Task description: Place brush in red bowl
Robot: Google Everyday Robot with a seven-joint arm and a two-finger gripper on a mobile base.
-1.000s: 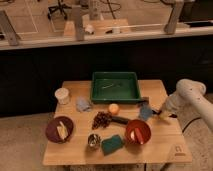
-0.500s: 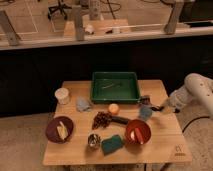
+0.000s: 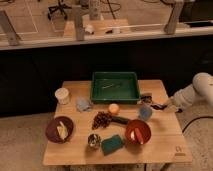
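Table (image 3: 160,150): one, wooden, holding everything below.
Arm (image 3: 194,93): one, white, reaching in from the right over the table's right edge.
Tray (image 3: 98,88): one, green, far centre; holds one thin utensil (image 3: 112,85).
Red bowl (image 3: 143,127): one, near right; holds one long red-pink piece (image 3: 134,134) with a small white piece beside it; no brush in it.
Maroon dish (image 3: 52,131): one, near left; holds one yellowish piece (image 3: 61,129).
Sponge (image 3: 113,144): one, green, near centre, just left of the red bowl.
Bunch (image 3: 102,120): one, dark, like grapes, at centre.
Cloth (image 3: 83,104): one, grey-blue, left of centre.
White cup (image 3: 62,95): one, far left; contents cannot be told.
Gripper (image 3: 167,106): one, at the table's right edge, right of the brush; whether it grips anything cannot be told.
Brush (image 3: 147,98): one, black, just right of the tray's near right corner, far of the red bowl, thin handle pointing toward the gripper; whether they touch cannot be told.
Blue piece (image 3: 145,113): one, between brush and red bowl.
Bar (image 3: 120,120): one, dark, right of the bunch.
Orange ball (image 3: 114,108): one, near the tray's near edge.
Metal cup (image 3: 93,141): one, left of the sponge.
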